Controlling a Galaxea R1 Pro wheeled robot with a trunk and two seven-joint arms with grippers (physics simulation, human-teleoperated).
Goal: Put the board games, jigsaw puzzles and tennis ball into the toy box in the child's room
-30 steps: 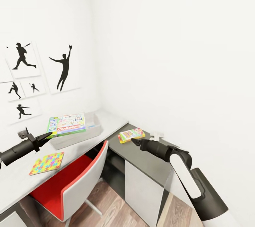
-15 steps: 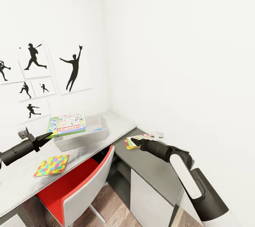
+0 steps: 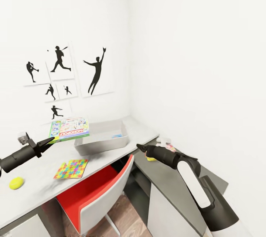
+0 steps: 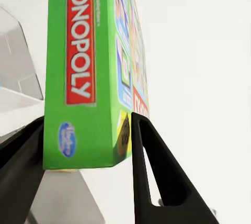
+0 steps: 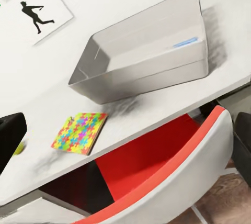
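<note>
Monopoly box (image 3: 69, 129), green with a red banner, is clamped between the two black fingers of your left gripper (image 3: 51, 140). It hangs in the air above the pale grey table (image 3: 33, 189), just beside the near-left end of the toy box (image 3: 101, 137). From the left wrist camera you see the box (image 4: 89, 67) edge-on, one finger (image 4: 157, 177) pressed against each broad face.

Toy box is a shallow grey bin sitting on the table near the room's corner. A thin blue item (image 3: 117, 136) lies flat inside it at the far end.

One jigsaw puzzle (image 3: 71, 168) lies flat on the table near its front edge, apart from the bin. The tennis ball (image 3: 16, 183) rests on the table further to your left, below your left arm.

Your right gripper (image 3: 139, 147) points out over the lower dark section of the table (image 3: 173, 181); whether its fingers are apart or together cannot be told. Just beyond it a colourful item (image 3: 167, 147) lies on that dark surface, mostly hidden by the arm.

A red and white chair (image 3: 99, 192) is tucked under the table. Black silhouettes of ball players (image 3: 66, 76) hang on the white wall behind.
</note>
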